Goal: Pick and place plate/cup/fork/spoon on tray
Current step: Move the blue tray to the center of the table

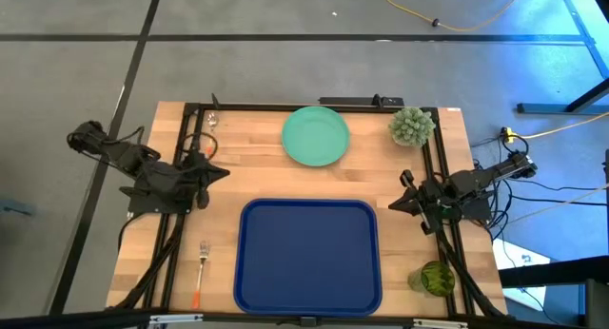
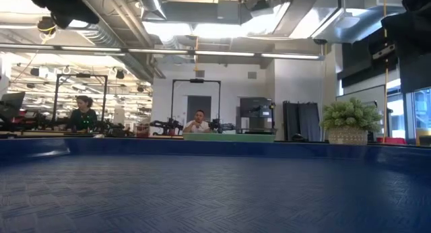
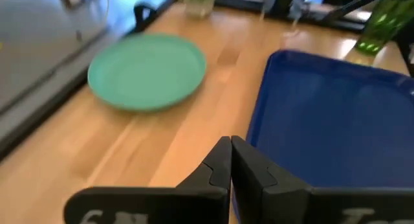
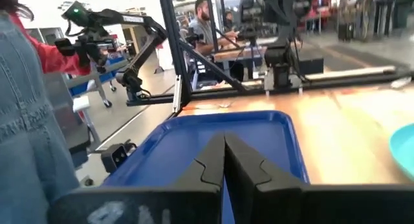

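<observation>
Overhead, the scene at a wooden worktable:

Room: an open workshop with bright ceiling lights beyond the table; two people (image 2: 84, 112) sit at benches far back, and a person in a denim jacket (image 4: 29, 120) stands close in the right wrist view.
Table (image 1: 257, 182): pale butcher-block wood, framed by black rails.
Tray (image 1: 308, 256): dark blue, at the near middle of the table, nothing in it.
Plate (image 1: 316, 135): mint green, flat on the wood at the far edge, well apart from the tray.
Plant (image 1: 412, 125): spiky pale-green ball at the far right corner, beside the plate.
Cup (image 1: 437, 278): translucent green, at the near right, just outside the tray's rim.
Fork (image 1: 201, 272): orange handle, on the wood left of the tray, tines pointing away.
Spoon (image 1: 210, 121): far left corner, partly hidden by the left arm and its cable.
Left gripper (image 1: 217, 172): hovering left of the tray, fingers pressed together, holding nothing.
Right gripper (image 1: 392, 204): hovering off the tray's right far corner, fingers likewise closed and bare.
</observation>
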You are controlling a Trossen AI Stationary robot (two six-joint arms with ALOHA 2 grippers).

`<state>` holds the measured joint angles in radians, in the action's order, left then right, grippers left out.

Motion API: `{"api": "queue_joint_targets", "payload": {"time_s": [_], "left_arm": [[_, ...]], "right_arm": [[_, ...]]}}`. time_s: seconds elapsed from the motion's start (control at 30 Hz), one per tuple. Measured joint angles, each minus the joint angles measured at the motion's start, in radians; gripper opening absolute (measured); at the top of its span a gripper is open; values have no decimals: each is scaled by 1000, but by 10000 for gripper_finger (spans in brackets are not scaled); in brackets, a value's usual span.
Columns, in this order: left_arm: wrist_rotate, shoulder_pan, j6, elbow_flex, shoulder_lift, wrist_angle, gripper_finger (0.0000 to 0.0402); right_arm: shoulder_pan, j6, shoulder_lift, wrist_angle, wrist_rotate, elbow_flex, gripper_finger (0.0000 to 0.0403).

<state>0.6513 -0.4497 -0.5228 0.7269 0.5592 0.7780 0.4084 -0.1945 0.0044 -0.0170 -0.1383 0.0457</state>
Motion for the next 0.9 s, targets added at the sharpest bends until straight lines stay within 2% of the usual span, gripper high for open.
{"api": "queue_joint_targets", "payload": {"time_s": [0.17,0.27,0.4,0.7,0.8,0.9], "left_arm": [[-146,63,-129,120,129,160,0],[-243,93,-138,139,174,170,0],[-321,105,-122,139,190,155,0],[-332,105,-167,140,189,72,0],[-304,105,-162,140,189,84,0],[-287,105,-225,140,194,97,0]], "right_arm": [[0,-93,27,-187,-11,119,12],[0,-177,75,-308,-19,215,12],[0,-301,185,-490,-19,362,12],[0,-512,490,-786,-18,648,12],[0,-512,560,-803,-18,708,12],[0,-487,609,-803,-18,754,12]]}}
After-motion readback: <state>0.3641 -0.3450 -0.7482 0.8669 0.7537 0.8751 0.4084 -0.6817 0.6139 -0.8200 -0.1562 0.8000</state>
